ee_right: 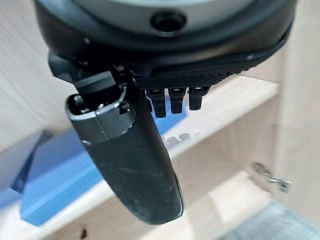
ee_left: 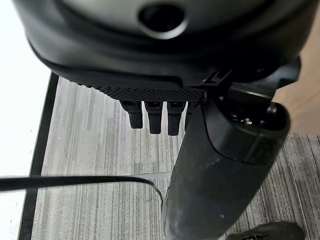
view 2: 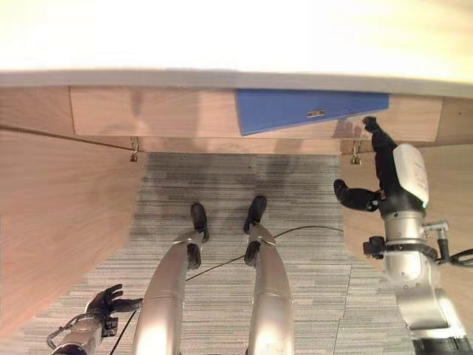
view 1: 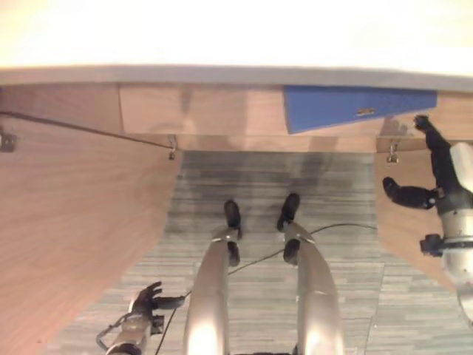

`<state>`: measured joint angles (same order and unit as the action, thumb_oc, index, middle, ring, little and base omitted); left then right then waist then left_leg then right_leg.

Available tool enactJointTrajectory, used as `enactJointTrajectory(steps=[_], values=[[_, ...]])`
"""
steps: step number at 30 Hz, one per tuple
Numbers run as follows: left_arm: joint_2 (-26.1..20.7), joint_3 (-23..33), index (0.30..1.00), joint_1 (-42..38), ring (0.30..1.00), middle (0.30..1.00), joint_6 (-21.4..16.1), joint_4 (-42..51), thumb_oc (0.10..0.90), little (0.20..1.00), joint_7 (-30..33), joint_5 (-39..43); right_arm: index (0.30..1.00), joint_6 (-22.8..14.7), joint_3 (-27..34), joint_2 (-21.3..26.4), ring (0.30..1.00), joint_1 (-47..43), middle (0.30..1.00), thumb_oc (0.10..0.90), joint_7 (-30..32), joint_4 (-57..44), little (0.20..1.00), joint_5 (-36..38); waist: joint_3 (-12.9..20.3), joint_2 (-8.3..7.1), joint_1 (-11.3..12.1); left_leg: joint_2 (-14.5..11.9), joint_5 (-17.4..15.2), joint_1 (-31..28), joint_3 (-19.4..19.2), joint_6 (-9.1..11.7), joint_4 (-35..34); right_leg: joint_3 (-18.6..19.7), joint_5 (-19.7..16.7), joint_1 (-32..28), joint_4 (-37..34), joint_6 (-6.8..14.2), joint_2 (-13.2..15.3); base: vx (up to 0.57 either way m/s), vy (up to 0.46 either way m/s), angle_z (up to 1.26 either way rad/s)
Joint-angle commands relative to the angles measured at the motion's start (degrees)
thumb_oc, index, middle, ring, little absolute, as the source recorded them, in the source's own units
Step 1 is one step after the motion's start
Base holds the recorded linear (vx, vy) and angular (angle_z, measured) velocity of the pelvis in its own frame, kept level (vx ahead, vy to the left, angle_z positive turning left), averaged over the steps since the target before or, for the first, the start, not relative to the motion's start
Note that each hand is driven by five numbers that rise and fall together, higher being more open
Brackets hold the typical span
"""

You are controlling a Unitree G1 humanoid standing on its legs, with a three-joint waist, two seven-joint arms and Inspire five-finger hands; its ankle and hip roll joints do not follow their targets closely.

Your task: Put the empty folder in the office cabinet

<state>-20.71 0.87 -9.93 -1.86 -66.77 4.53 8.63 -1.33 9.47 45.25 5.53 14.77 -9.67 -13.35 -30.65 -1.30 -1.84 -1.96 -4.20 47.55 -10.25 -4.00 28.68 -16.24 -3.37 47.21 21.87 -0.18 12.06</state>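
The right hand point(view 2: 380, 174) is raised at the cabinet's point(view 2: 148, 111) right side, fingers straight and pointing up toward the shelf edge, thumb spread out to the side. It holds nothing. In the right wrist view the fingers point(ee_right: 172, 102) hang relaxed with the thumb well clear of them, and the folder point(ee_right: 65, 175) lies past them on the shelf point(ee_right: 230, 107), apart from the hand.

The blue folder point(view 1: 347, 105) lies flat inside the cabinet, on a shelf under the pale top point(view 1: 222, 44). Its near edge runs along the shelf front, and its right end lies just beside the right hand's fingertips; whether they touch cannot be told from the head views. Both doors stand open: the left door point(view 1: 66, 222) swings wide toward the robot, the right door point(view 1: 403, 222) sits behind the right arm.

The left hand point(view 1: 148, 299) hangs low by the robot's side over the striped carpet point(view 1: 259, 177), fingers loosely apart and empty.

Judging from this, the main part of the task looks done: the folder is in the cabinet and released. What may be left is drawing the right arm back, perhaps nudging the folder deeper if it overhangs, and possibly closing the doors, though the task does not ask for that
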Motion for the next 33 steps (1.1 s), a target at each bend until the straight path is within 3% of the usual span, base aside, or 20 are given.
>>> enactJointTrajectory(steps=[1, 11, 15, 20, 33], values=[[0.23, 1.6, 0.9, 8.7, 0.9, 0.9, 0.9, -4.54, 0.8, 0.9, 2.07, -0.04, 0.9, -1.92, 2.89, 2.58, 0.9, -0.36, 0.9, 0.8, 5.83, -6.96, 0.9, -3.45, 3.08, 0.12, 0.72, -0.74, -1.99, -0.07, 5.02, 3.99, -4.03, -1.06, 8.76, -2.45, 4.9, 4.09, 0.73, 0.0, 0.008, -0.04], [0.29, 0.3, 0.9, 8.68, 0.9, 0.9, 0.73, -4.17, 0.8, 0.9, 2.75, -0.52, 0.9, -0.98, 0.34, 4.0, 0.9, -5.17, 0.9, 0.8, 7.52, -7.41, 0.9, -5.26, 3.08, 0.76, 1.32, -0.53, -2.03, 0.22, 5.03, 3.86, -3.67, -0.75, 8.92, -1.74, 5.66, 3.97, 0.74, 0.0, 0.0, 0.0], [-0.41, -0.83, 0.9, 8.82, 0.9, 0.9, 0.14, -3.45, 0.8, 0.9, 3.08, -1.09, 0.9, 0.28, -1.71, 7.05, 0.9, -15.26, 0.9, 0.8, 11.1, -4.14, 0.9, -6.41, 3.11, 1.25, 2.31, -0.66, -1.99, 0.19, 4.76, 3.84, -3.77, -0.49, 8.62, -1.56, 5.53, 4.12, 0.66, 0.0, 0.001, -0.02], [-1.02, -1.44, 0.9, 8.73, 0.9, 0.9, 0.03, -3.17, 0.8, 0.9, 3.22, -1.93, 0.9, 1.98, -3.24, 8.25, 0.9, -20.73, 0.9, 0.8, 11.37, -3.54, 0.9, -9.16, 3.29, 1.92, 3.12, -0.47, -1.87, 0.34, 4.88, 3.7, -3.7, -0.29, 8.73, -1.22, 5.97, 4.11, 0.71, 0.0, 0.001, -0.01], [-1.13, -1.02, 0.9, 9.09, 0.9, 0.9, 0.07, -3.43, 0.8, 0.9, 1.92, -1.47, 0.9, 2.48, -4.3, 11.38, 0.9, -18.47, 0.9, 0.8, 7.14, 0.02, 0.9, -7.82, 3.18, 2.18, 3.36, -0.33, -1.88, 0.73, 4.9, 3.7, -3.21, -0.29, 9.0, -0.85, 6.8, 3.79, 0.84, 0.0, -0.002, 0.02]])
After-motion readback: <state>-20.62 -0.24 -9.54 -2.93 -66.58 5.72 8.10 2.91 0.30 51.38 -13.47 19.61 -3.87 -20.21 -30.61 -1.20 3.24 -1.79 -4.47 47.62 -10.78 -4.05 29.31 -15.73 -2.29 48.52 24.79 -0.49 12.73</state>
